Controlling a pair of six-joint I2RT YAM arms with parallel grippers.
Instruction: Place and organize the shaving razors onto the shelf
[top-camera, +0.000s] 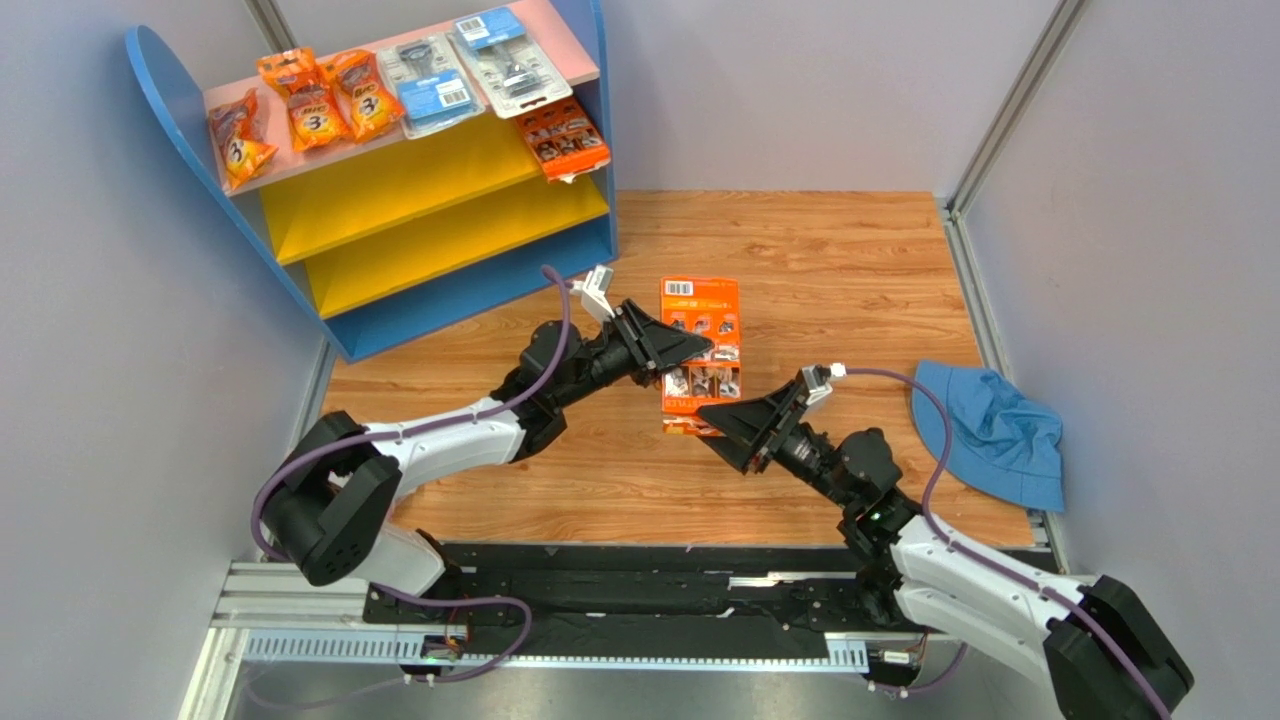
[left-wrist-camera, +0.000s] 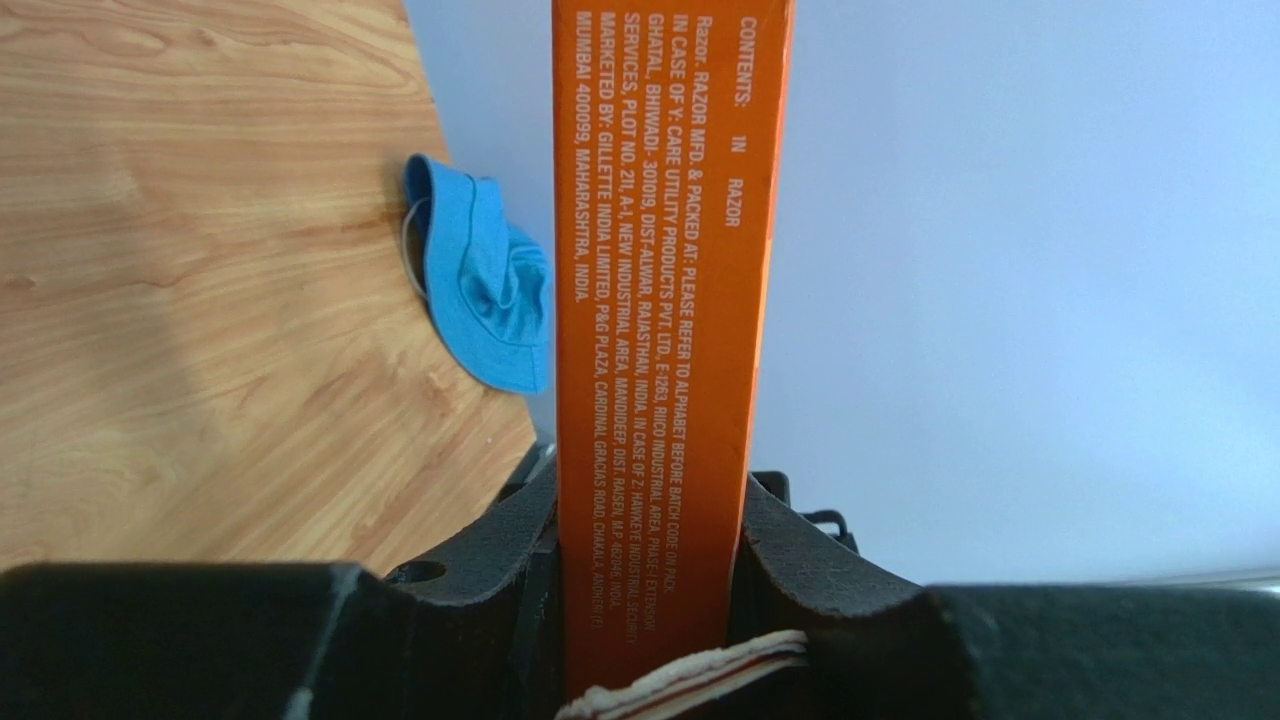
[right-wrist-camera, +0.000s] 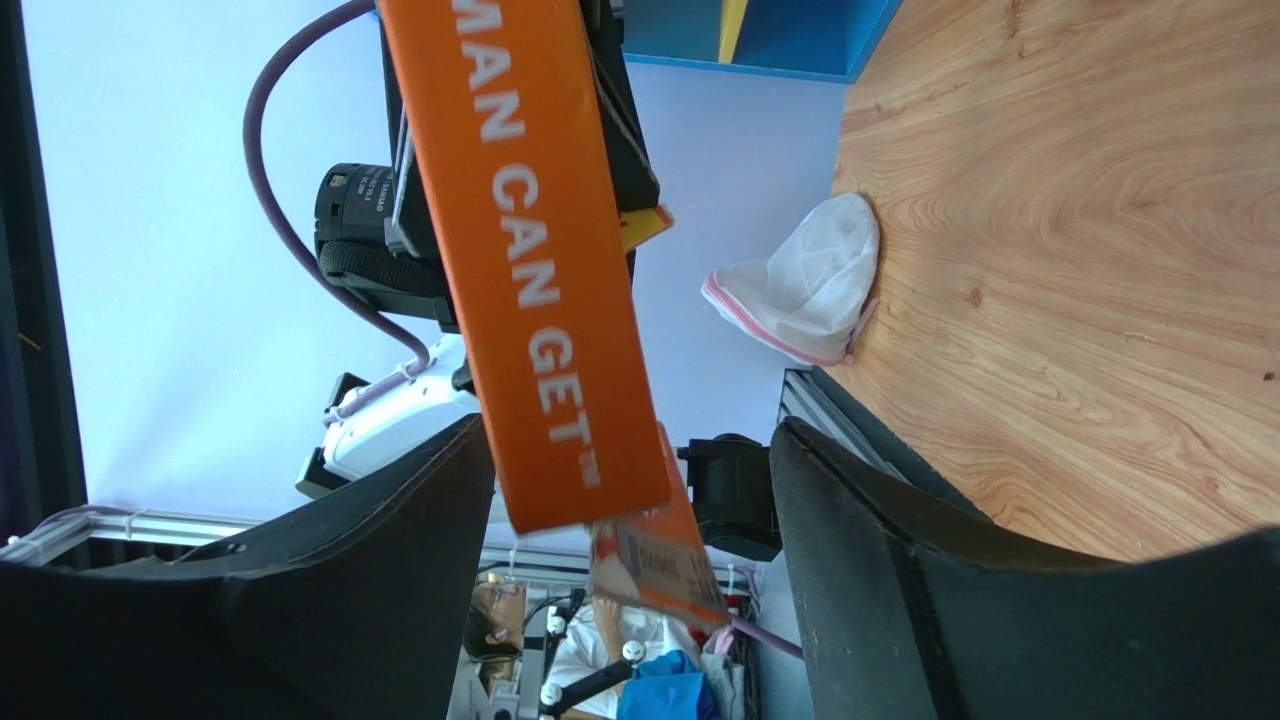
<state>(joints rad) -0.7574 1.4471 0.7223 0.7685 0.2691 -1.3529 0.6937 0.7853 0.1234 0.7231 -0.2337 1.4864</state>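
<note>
Left wrist view shows the left gripper (left-wrist-camera: 646, 507) clamped on the middle of an orange card's long side, a finger pressed flat against each face, so that the pack stands straight out from the jaws and clear of the table (left-wrist-camera: 181, 300). From above, that card hangs in the air over the middle of the table, between the two arms. The right gripper (right-wrist-camera: 628, 450) is spread wide around the card's lower end. The card runs through the gap close to one finger and well apart from the other, so nothing is pinched on that side. A smaller orange piece (right-wrist-camera: 654, 563) dangles below the card; it may be a second pack joined to it or only a folded flap, and the views do not settle which. Further out, a blue cloth (top-camera: 992, 428) lies near the table's right edge. At the far left stands the shelf (top-camera: 181, 105). On its pink top board lie three small orange bags (top-camera: 301, 98) and two blister packs (top-camera: 425, 83) in a rough row, and a wide orange pack (top-camera: 567, 138) sits at the right end of the upper yellow board, its corner overhanging. Most packs therefore look placed. What seems left is carrying the held card to the shelf, and perhaps some straightening.
</note>
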